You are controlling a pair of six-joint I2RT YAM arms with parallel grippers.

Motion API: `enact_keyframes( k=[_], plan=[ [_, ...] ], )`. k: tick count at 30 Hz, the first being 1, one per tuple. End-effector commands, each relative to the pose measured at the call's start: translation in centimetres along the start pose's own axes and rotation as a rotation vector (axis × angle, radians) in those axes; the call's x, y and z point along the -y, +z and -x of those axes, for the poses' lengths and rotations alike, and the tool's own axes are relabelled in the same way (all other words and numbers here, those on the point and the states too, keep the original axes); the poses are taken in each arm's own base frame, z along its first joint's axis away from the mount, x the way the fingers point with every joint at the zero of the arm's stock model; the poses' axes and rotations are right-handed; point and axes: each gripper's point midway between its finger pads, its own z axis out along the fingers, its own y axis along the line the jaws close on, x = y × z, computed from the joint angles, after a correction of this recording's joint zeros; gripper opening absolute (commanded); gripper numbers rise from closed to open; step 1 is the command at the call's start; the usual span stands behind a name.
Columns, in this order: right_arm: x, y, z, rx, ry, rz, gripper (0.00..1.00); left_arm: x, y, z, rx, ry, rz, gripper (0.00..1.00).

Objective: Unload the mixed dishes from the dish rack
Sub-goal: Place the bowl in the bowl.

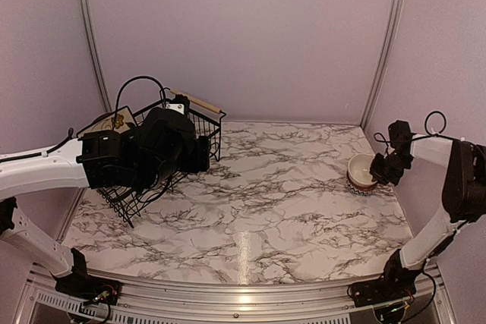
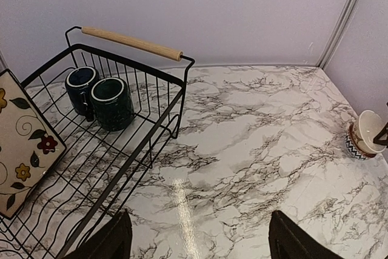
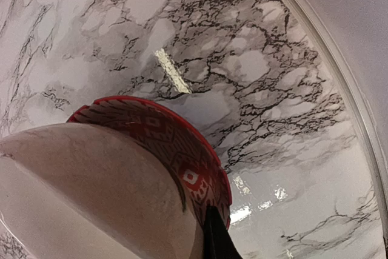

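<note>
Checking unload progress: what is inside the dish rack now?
The dish rack holds two dark mugs side by side and a square flowered plate leaning at its left. The left arm covers the rest from above.

Ahead-left of your left gripper [image 2: 199,241], the dish rack [image 2: 130,68] looks like thin black-coated metal wire, with a pale, matt wooden handle [image 2: 131,43]. The mugs [image 2: 103,98] inside it shine with dark glaze. Under the gripper, the table [image 2: 260,150] is smooth, glossy and marble-patterned.

White links [image 1: 38,168], black joints [image 1: 163,146], black left gripper [image 2: 200,242] — looped black cables [image 1: 137,81].
</note>
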Motion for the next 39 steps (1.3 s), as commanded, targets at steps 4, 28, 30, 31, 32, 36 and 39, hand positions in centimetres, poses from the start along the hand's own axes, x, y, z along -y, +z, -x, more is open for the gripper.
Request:
enact_keyframes(
  k=[4,28,30,31,32,36,39],
  plan=[
    [-0.8,-0.8,2.2,0.08,-0.027,0.031,0.14,0.3,0.2,0.8,0.015,-0.007,-0.002,0.8],
    [-3.0,-9.8,3.9,0.333,-0.211,0.15,0.78,-2.2,0.7,2.2,0.001,-0.037,0.01,0.85],
    [-3.9,-11.0,3.8,0.36,-0.242,0.198,0.81,-3.2,0.9,2.8,-0.002,-0.058,0.007,0.87],
    [-4.4,-11.5,3.7,0.368,-0.255,0.221,0.82,-3.6,1.0,3.1,-0.006,-0.064,0.002,0.89],
    [-4.9,-11.9,3.5,0.372,-0.269,0.241,0.83,-4.1,1.2,3.4,-0.017,-0.071,0.001,0.91],
    [-7.0,-13.6,2.7,0.434,-0.352,0.235,0.98,-6.8,2.5,4.0,-0.071,-0.066,0.044,0.99],
    [-9.8,-14.4,1.1,0.449,-0.433,0.265,0.99,-8.3,3.7,4.5,-0.107,-0.049,0.075,0.99]
  ],
)
